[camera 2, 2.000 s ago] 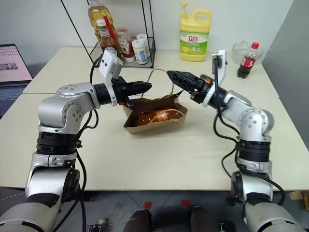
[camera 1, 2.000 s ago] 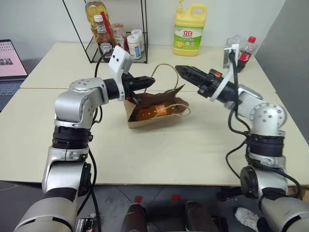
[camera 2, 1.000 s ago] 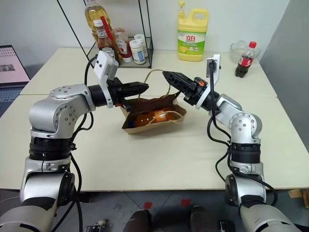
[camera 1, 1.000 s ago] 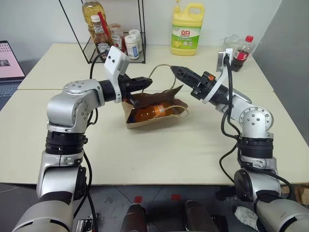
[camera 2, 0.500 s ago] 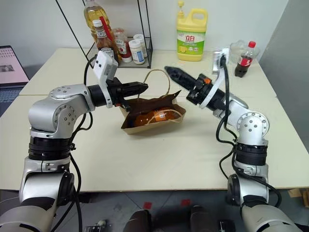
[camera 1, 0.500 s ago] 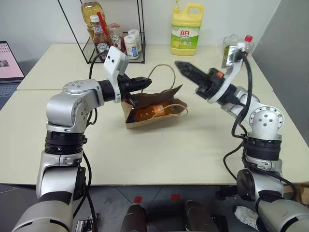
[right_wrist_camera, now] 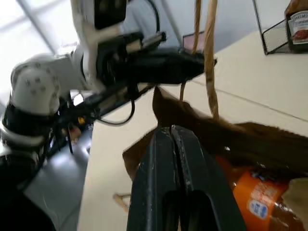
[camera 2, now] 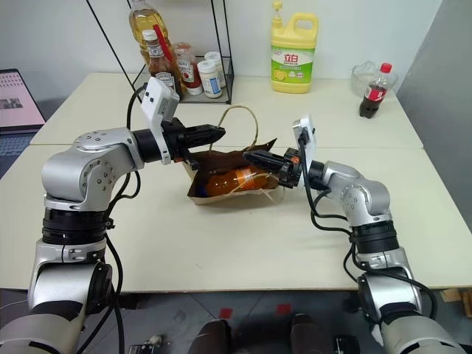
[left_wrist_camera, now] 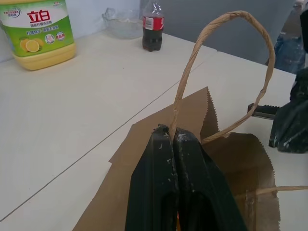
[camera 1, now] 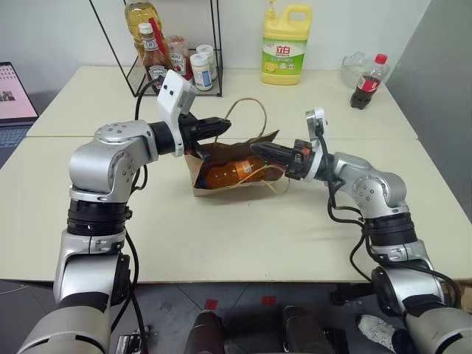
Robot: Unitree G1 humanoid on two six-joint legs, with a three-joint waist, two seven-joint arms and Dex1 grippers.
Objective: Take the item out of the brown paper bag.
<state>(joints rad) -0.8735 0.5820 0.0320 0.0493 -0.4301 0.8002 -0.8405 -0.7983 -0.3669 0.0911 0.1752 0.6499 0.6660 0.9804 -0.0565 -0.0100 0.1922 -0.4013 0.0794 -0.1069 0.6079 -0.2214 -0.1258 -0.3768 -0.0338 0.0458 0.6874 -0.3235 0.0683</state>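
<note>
The brown paper bag (camera 1: 221, 184) lies on its side mid-table, its mouth open. Inside it lies the item (camera 1: 230, 170), an orange drink bottle, with its label (right_wrist_camera: 252, 199) showing in the right wrist view. My left gripper (camera 1: 225, 122) is shut on one cord handle (left_wrist_camera: 226, 21) just above the bag's upper edge and holds that side up. My right gripper (camera 1: 256, 148) is shut and points left at the bag's mouth, just over the bottle. I see nothing between its fingers (right_wrist_camera: 163, 144). The second handle (camera 1: 279, 186) lies on the table.
A yellow detergent jug (camera 1: 283, 37) stands at the back, with a cola bottle (camera 1: 366, 72) and a clear bowl (camera 1: 352, 65) at the back right. A wire rack of sauce bottles (camera 1: 169, 51) is at the back left, and a laptop (camera 1: 13, 96) at the far left.
My right gripper has shut and swung down and left, from above the bag to its mouth. My left gripper has kept still on the handle.
</note>
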